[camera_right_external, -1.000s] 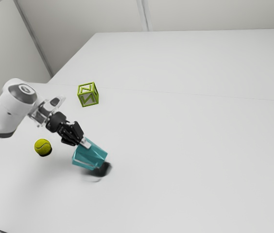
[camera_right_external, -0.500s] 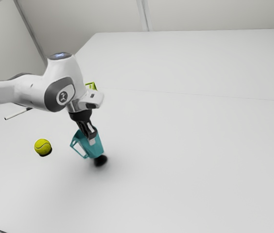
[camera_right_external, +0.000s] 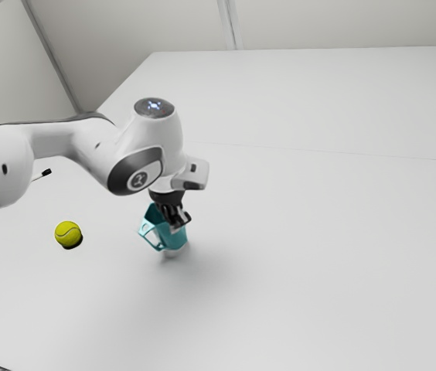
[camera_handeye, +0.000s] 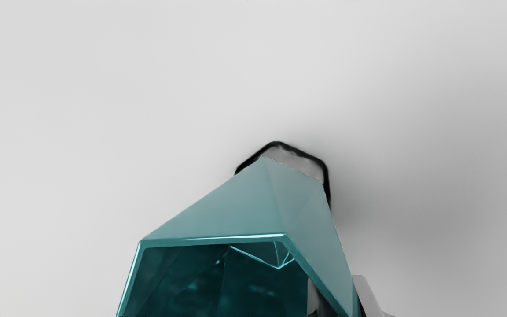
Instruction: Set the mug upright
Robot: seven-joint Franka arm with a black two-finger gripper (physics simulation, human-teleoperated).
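One mug [camera_right_external: 176,236] is sitting near the lower end of the arm [camera_right_external: 137,154], over the table [camera_right_external: 318,247]; read your clock on the exterior view, twelve at its top. Its mouth is facing mostly up, seemingly leaning a little toward eleven o'clock, and its handle [camera_right_external: 149,237] is pointing toward nine. A pale patch is showing under the base, so you aren't getting a sure answer on whether it is touching down. Your pincer [camera_right_external: 177,226] is clamping the mug's wall, one finger [camera_handeye: 313,299] going inside and the other [camera_handeye: 367,295] pressing outside.

You are probably handling something light, stiff and rather slick, perhaps brittle. That wall is serving as a fair hold, though a thin pinch is risking a swivel; releasing is calling for a flat base.

The ball [camera_right_external: 68,233] is lying at nine o'clock, well apart; a black-tipped stick [camera_right_external: 46,172] is poking out at ten, farther off. Neither is blocking the mug. Your arm is crossing from nine to twelve, hiding the table behind it.
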